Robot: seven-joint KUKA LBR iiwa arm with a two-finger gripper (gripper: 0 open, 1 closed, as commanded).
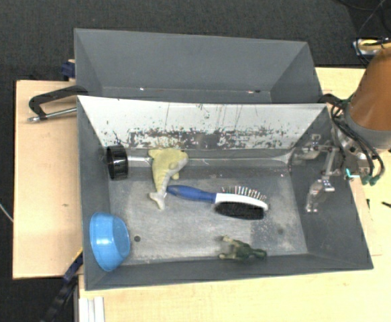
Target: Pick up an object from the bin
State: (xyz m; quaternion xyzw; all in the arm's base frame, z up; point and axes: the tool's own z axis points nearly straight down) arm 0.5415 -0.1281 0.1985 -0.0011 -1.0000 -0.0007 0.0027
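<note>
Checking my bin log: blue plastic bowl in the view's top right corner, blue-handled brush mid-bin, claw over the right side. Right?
No. The camera view shows the round blue plastic bowl in the bottom left corner, not top right. The blue-handled, white-headed brush lies mid-bin and the claw is over the right side.

We see a robotics lab: an orange-covered robot arm (381,89) over a scuffed grey metal bin (202,69), dark carpet (21,19) all around.

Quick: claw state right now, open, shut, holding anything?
Claw: cannot be told, open or closed; nothing visibly held, over the bin's right wall.
</note>
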